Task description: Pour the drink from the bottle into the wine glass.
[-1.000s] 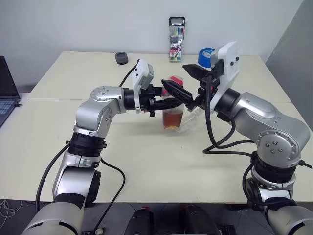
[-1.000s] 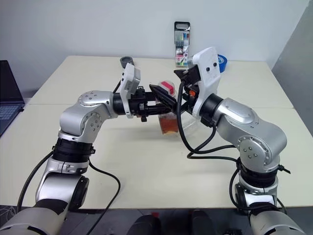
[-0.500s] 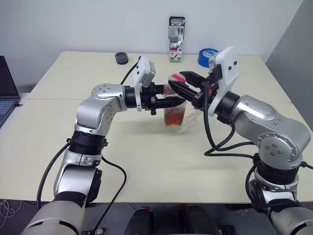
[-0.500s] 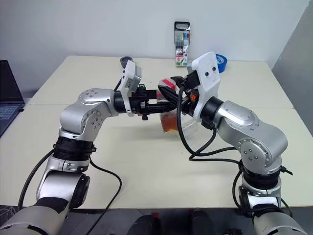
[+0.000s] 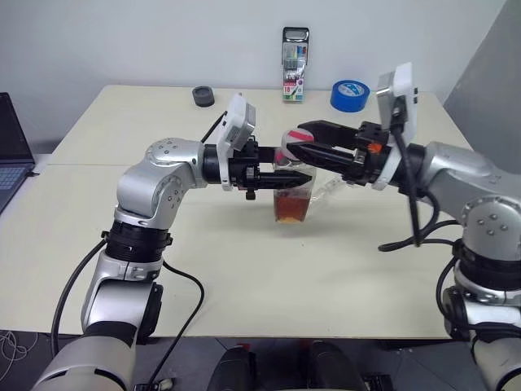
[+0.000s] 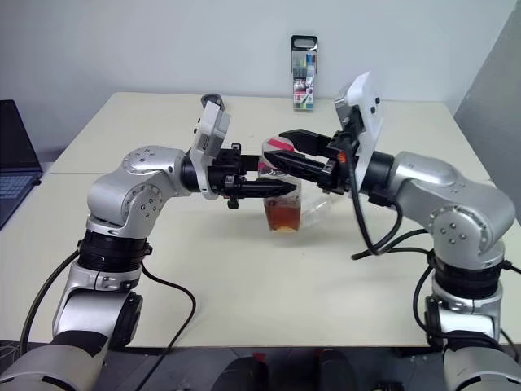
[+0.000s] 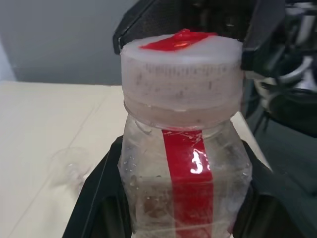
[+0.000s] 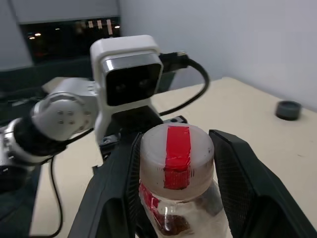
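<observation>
The bottle (image 5: 291, 204) stands upright over the table's middle, its lower half filled with the reddish-brown drink (image 6: 282, 216). My left gripper (image 5: 293, 175) comes in from the left and is shut on the bottle's body below the neck. My right gripper (image 5: 295, 141) reaches in level from the right, and its fingers (image 8: 114, 188) are shut on the white-pink cap (image 8: 176, 158). The red label strip (image 7: 190, 178) faces the left wrist camera. The clear wine glass (image 5: 330, 189) shows just behind and right of the bottle and appears to lie on its side.
A tall marker pack (image 5: 294, 65) stands at the table's far edge, with a blue tape roll (image 5: 348, 94) to its right. A small black round object (image 5: 202, 96) sits at the back left. A laptop (image 5: 12, 142) lies off the left side.
My right gripper was wide open beside the cap. It has turned level, closed onto the cap, and its arm has swung out to the right. The left gripper kept its hold on the bottle.
</observation>
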Motion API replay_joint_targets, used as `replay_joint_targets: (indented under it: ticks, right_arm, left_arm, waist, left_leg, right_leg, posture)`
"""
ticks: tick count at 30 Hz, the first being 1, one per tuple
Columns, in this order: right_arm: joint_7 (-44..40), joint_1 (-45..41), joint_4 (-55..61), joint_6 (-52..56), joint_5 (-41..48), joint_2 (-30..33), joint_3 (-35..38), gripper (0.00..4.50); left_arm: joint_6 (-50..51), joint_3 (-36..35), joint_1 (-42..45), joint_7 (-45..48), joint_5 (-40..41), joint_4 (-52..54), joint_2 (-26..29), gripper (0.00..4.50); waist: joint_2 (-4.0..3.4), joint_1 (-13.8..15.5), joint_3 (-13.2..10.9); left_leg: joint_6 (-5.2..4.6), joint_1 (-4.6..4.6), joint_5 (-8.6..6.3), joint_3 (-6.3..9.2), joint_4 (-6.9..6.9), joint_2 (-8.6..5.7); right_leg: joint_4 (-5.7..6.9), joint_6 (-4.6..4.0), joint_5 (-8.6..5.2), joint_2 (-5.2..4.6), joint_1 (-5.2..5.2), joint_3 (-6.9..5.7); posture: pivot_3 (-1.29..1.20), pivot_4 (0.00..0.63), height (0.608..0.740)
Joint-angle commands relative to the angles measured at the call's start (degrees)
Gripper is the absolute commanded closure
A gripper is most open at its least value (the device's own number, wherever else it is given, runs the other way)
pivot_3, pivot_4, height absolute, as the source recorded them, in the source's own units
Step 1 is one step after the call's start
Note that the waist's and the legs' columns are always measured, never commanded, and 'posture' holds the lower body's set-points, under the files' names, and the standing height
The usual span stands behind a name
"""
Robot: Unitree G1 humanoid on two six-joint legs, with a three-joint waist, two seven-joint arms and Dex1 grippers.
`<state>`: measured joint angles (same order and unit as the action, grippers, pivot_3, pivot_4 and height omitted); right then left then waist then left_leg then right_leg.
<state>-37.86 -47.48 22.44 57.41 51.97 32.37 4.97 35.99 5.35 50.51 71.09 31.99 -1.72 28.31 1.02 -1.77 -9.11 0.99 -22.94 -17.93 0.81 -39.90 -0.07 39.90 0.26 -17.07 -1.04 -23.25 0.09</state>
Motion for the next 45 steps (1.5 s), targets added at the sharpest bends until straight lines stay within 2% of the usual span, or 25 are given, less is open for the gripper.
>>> replay_joint_targets:
  ticks: [1,3,4,5,7,10,13,16,20,24,34,37,43,45]
  right_arm:
    - [-7.5,-1.3,-1.9,-3.0,-1.0,3.8,-0.5,2.71]
    - [-8.9,-1.5,-2.6,-3.0,-0.7,4.9,-0.8,2.71]
    - [-9.3,-1.2,-2.5,-2.6,0.1,5.7,-0.3,1.97]
    - [-9.1,-0.8,-2.2,-2.3,0.6,6.4,0.4,1.76]
    - [-8.0,-0.1,-1.3,-1.7,1.5,7.2,1.7,1.05]
    - [-1.9,2.1,2.1,-0.3,2.8,6.9,4.7,0.03]
    - [7.0,3.6,7.4,0.6,4.3,3.9,6.3,0.03]
    - [16.6,3.4,12.8,-1.0,-0.2,-1.2,2.9,0.03]
    - [23.6,2.6,15.1,-0.9,-2.7,-6.7,-0.4,0.03]
    - [26.1,2.8,15.4,-0.9,-3.8,-8.9,-2.1,0.03]
    - [24.7,2.4,13.0,-1.5,-5.1,-7.7,-1.7,0.03]
    - [23.9,2.2,12.8,-1.4,-5.0,-7.3,-1.7,0.61]
    - [21.9,2.5,12.4,-1.6,-5.2,-6.5,-1.7,2.6]
    - [21.7,2.3,12.3,-1.5,-4.9,-6.5,-1.2,2.63]
  left_arm:
    - [-0.5,-3.5,2.9,0.8,2.0,-0.1,1.8,2.57]
    - [-1.3,-3.4,3.9,0.8,1.2,-1.5,2.0,2.57]
    - [-2.0,-3.4,4.1,0.6,0.6,-2.2,2.2,2.57]
    - [-2.6,-3.4,4.2,0.4,0.2,-2.8,2.4,2.57]
    - [-3.7,-3.4,4.1,0.1,-0.3,-3.4,2.8,2.57]
    - [-4.1,-3.7,3.7,-1.1,-0.7,-3.6,2.7,2.57]
    - [-4.1,-3.6,2.7,-1.9,-0.7,-3.1,2.4,2.57]
    - [-3.8,-3.3,2.4,-2.9,-0.5,-2.8,1.6,2.57]
    - [-3.9,-3.1,2.9,-3.5,-0.7,-3.1,0.4,2.57]
    - [-3.8,-2.9,3.6,-3.7,-0.7,-3.2,-0.5,2.57]
    - [-2.4,-2.4,2.0,-3.0,-0.1,-0.4,-0.5,2.57]
    - [-2.3,-2.2,1.4,-2.9,-0.2,0.2,-0.4,2.57]
    - [-2.2,-2.3,1.4,-2.9,-0.3,0.2,0.0,2.57]
    - [-2.1,-2.3,1.4,-2.9,-0.3,0.1,0.1,2.57]
  waist:
    - [0.0,0.0,0.0]
    - [0.01,0.0,0.0]
    - [0.01,0.0,0.0]
    - [0.01,0.0,0.0]
    - [0.0,-0.1,0.0]
    - [0.01,0.1,0.0]
    - [0.02,0.2,0.0]
    - [0.0,0.0,-0.1]
    - [0.0,0.0,-0.1]
    - [0.0,0.1,-0.1]
    - [-0.01,0.1,-0.1]
    - [-0.01,0.1,-0.1]
    - [0.0,0.1,-0.1]
    - [0.0,0.1,-0.1]
  left_leg:
    - [-0.01,0.0,0.0,0.0,0.0,0.0]
    - [-0.01,-0.01,0.0,0.01,0.0,0.0]
    - [-0.01,-0.01,0.0,0.01,0.0,0.0]
    - [-0.01,-0.02,0.0,0.01,-0.01,0.0]
    - [-0.01,-0.01,0.0,0.0,0.0,0.01]
    - [0.0,-0.02,0.01,0.03,0.0,0.02]
    - [0.01,-0.06,0.01,0.03,-0.01,0.02]
    - [0.02,-0.05,0.02,0.02,-0.01,0.02]
    - [0.07,-0.04,0.05,0.02,-0.02,0.02]
    - [0.22,-0.05,0.13,0.01,-0.02,0.01]
    - [0.2,-0.05,0.13,0.01,-0.01,0.0]
    - [0.2,-0.05,0.13,0.01,0.0,0.0]
    - [0.03,-0.05,0.04,0.01,-0.01,0.0]
    - [0.03,-0.05,0.04,0.01,-0.01,0.0]
  right_leg:
    - [0.01,0.0,0.0,0.0,0.0,0.01]
    - [0.0,0.0,0.0,0.0,0.0,-0.01]
    - [0.0,0.0,0.0,0.0,0.0,-0.01]
    - [0.0,0.0,0.0,0.0,0.0,-0.01]
    - [0.0,0.0,0.0,0.0,0.0,0.01]
    - [0.0,0.0,0.0,-0.01,-0.01,-0.01]
    - [-0.02,0.0,0.0,-0.03,-0.01,-0.02]
    - [0.03,0.0,0.0,-0.03,-0.04,0.02]
    - [0.06,0.0,0.0,-0.03,-0.05,0.01]
    - [0.03,0.0,0.0,-0.03,-0.05,0.0]
    - [0.03,0.0,0.0,-0.03,-0.05,0.0]
    - [0.03,0.0,0.0,-0.03,-0.05,0.0]
    - [0.03,0.0,0.0,-0.03,-0.05,0.0]
    - [0.03,0.0,0.0,-0.03,-0.05,0.0]
  posture:
    - [0.0,0.15,0.74]
    - [0.0,0.15,0.74]
    - [0.0,0.15,0.74]
    - [0.0,0.15,0.74]
    - [0.0,0.15,0.74]
    - [0.0,0.15,0.74]
    - [0.0,0.15,0.74]
    - [0.0,0.15,0.74]
    - [0.0,0.15,0.74]
    - [0.0,0.15,0.74]
    - [0.0,0.15,0.74]
    - [0.0,0.15,0.74]
    - [0.0,0.15,0.74]
    - [0.0,0.15,0.74]
